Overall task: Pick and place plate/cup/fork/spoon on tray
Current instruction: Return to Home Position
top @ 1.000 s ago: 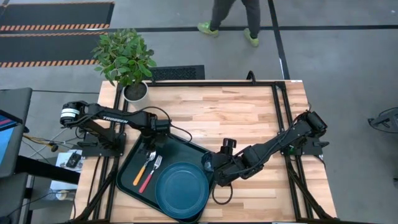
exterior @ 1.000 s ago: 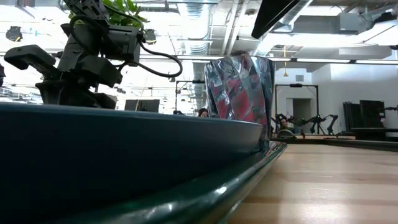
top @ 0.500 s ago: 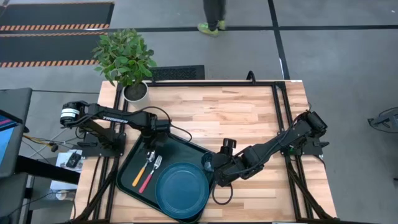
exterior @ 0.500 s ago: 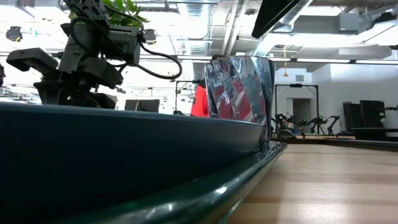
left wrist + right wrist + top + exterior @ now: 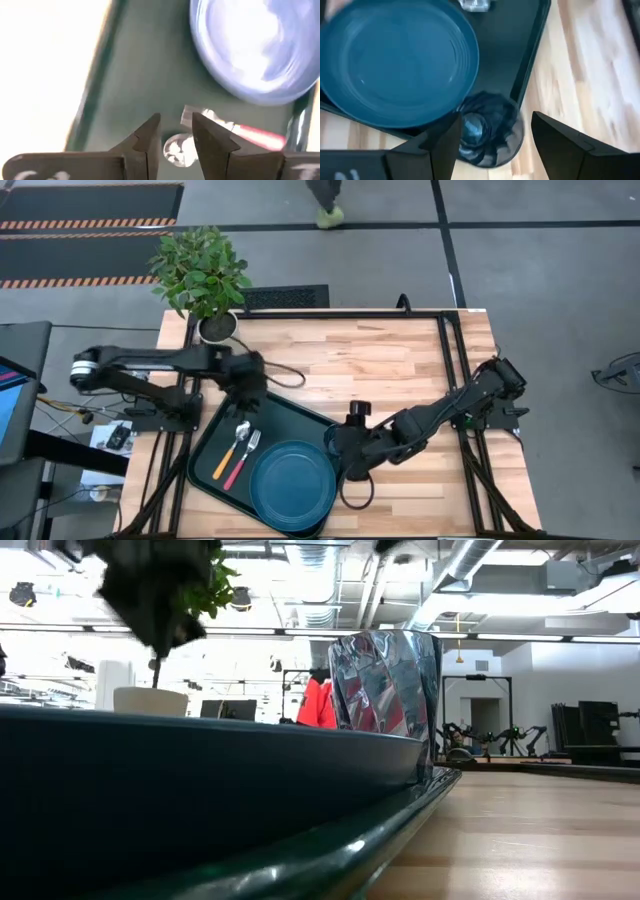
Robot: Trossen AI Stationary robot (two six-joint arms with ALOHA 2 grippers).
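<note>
dark-green plastic makes up the tray (image 5: 212,442), which lies at the near left of the wooden tabletop (image 5: 380,370) and already carries the plate (image 5: 292,487), the fork (image 5: 245,455) and the spoon (image 5: 229,450), the two pieces of cutlery side by side just beside the plate. the cup (image 5: 487,131) looks to be the piece in hand: in the right wrist view it stands at the tray's right edge, close against the plate's rim, and i cannot tell whether its base sits fully inside the lip or partly on the wood. the right gripper (image 5: 343,463) is over that spot, its fingers (image 5: 570,145) spread wide on either side of the cup and not touching it. the left gripper (image 5: 175,137) hangs above the spoon's bowl at the far end of the tray, its fingers narrow with a small gap and holding nothing. to finish well, the right gripper should, i judge, rise straight up, keeping the fingers wide so neither one clips the cup or knocks it against the plate. if the cup does straddle the lip, a light regrasp and a short nudge toward the bare tray floor would settle it. a potted plant (image 5: 203,275) stands at the far left corner.
</note>
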